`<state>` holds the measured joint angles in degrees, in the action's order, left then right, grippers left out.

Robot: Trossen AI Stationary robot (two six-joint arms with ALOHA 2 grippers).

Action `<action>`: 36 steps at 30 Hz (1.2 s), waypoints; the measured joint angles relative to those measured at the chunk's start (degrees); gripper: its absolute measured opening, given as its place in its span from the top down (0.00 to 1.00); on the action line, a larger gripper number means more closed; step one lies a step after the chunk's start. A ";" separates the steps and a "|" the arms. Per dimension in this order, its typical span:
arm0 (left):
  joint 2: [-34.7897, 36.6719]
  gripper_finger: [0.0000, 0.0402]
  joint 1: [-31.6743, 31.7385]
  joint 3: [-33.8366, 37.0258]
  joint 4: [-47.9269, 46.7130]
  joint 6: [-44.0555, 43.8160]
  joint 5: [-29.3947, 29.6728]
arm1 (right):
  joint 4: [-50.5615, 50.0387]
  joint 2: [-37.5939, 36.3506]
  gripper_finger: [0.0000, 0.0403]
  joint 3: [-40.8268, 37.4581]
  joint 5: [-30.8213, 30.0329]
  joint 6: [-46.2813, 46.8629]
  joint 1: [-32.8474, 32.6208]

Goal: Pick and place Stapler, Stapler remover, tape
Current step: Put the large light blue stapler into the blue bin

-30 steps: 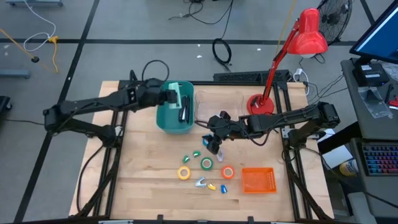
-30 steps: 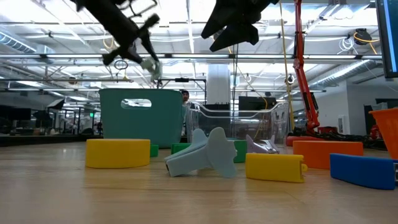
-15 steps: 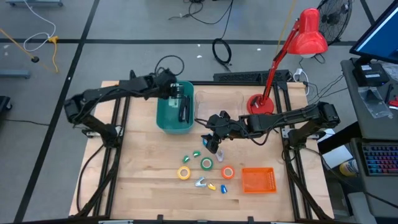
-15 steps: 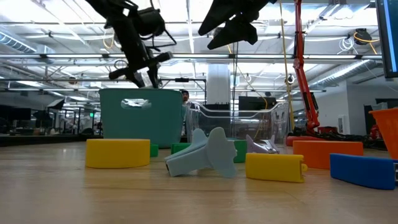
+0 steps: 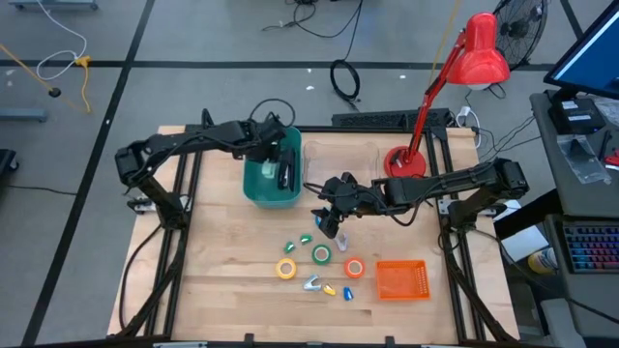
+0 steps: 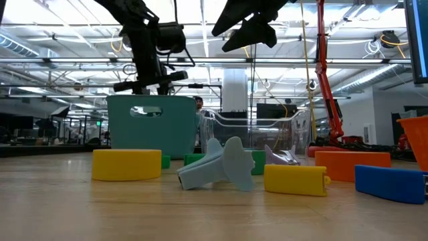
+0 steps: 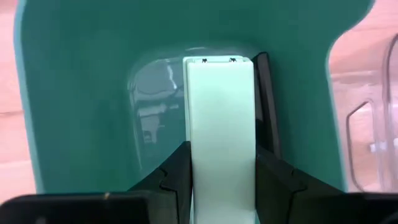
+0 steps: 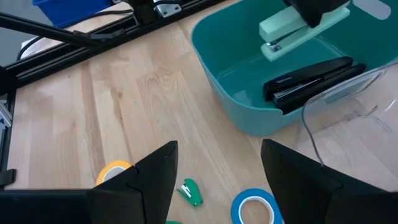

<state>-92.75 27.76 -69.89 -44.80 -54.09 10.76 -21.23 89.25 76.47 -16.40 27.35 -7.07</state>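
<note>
A pale green stapler (image 8: 292, 28) hangs inside the teal bin (image 5: 259, 188) at the table's far middle, with my left gripper (image 5: 274, 153) shut on it. A black stapler (image 8: 311, 78) lies on the bin's floor beside it. My right gripper (image 5: 329, 220) hovers open over the table's middle, nothing between its fingers. Below and in front of it lie the tape rolls: blue (image 8: 254, 205), yellow (image 5: 286, 269), green (image 5: 321, 254) and orange (image 5: 354, 268). Small staple removers lie among them, such as a green one (image 8: 189, 191) and a grey one (image 6: 221, 164). My left gripper pinches the pale green stapler's two long sides (image 7: 199, 168) between its two fingers (image 7: 177, 177), at one end. The fingers slant steeply down from above and point across the stapler's length. Its free end (image 8: 268, 32) points about level inside the bin, beside the black stapler.
A clear bin (image 5: 350, 159) stands right of the teal bin. At the far right stands a red desk lamp (image 5: 404, 159). An orange basket (image 5: 400, 279) sits at the near right. Bare wood lies left of the tape rolls.
My left gripper has moved over the teal bin, tipped from slanting to pointing steeply down, and sunk toward the bin with the pale green stapler, which now hangs inside it. My right gripper has stayed in place.
</note>
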 joint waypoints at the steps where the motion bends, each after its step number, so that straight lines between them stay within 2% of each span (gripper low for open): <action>1: 0.00 0.69 0.10 0.00 -0.09 -0.17 -0.02 | 0.00 0.00 0.44 0.00 0.00 -0.02 0.00; 6: -1.79 0.69 -0.40 -0.06 -0.14 -1.27 1.06 | -0.01 0.00 0.44 0.00 0.03 -0.08 0.00; 19: -7.95 0.69 -0.04 -0.02 2.38 -1.54 -1.05 | -0.39 0.00 0.44 0.00 0.17 0.03 -0.04; 36: -8.26 0.69 0.85 -0.02 2.54 -1.51 -1.76 | -0.39 0.00 0.44 0.00 0.19 0.02 -0.04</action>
<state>-101.01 28.61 -69.91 -42.26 -55.59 9.01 -21.63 89.25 76.47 -16.21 27.37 -7.11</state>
